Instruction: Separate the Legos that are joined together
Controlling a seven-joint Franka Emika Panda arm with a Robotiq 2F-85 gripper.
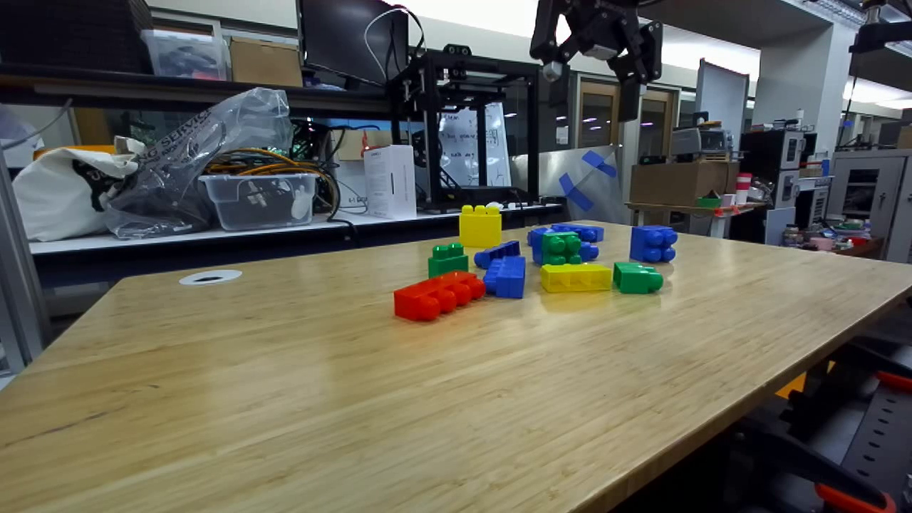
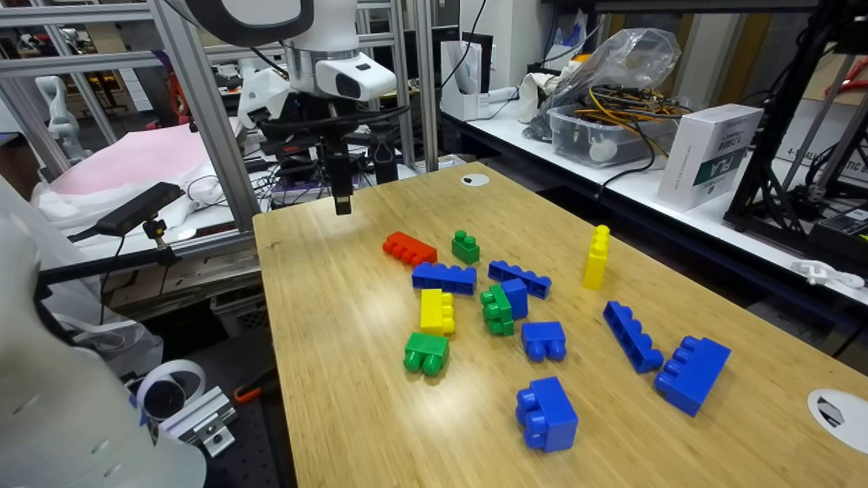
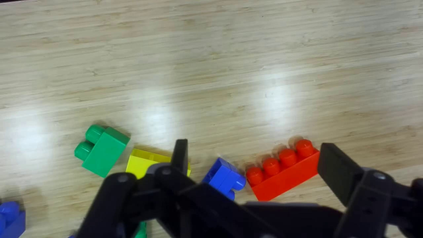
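My gripper (image 3: 254,145) is open and empty above the table; it also shows in both exterior views (image 1: 590,89) (image 2: 364,190). In the wrist view a red brick (image 3: 287,177) lies below and between its fingers. A blue brick (image 3: 222,177) beside it is partly hidden by the gripper. A yellow brick (image 3: 142,163) is behind a finger, and a green brick (image 3: 107,150) lies left of it. In an exterior view a green brick (image 2: 498,312) sits flush against a blue brick (image 2: 516,297); I cannot tell if they are joined. Several other blue bricks (image 2: 444,278) lie apart.
A yellow brick (image 2: 595,259) stands upright near the table's shelf-side edge. A small green brick (image 2: 466,247) stands near the red one. The wooden table (image 2: 352,434) has round white discs (image 2: 475,179). A shelf bench with a white box (image 2: 708,156) runs alongside.
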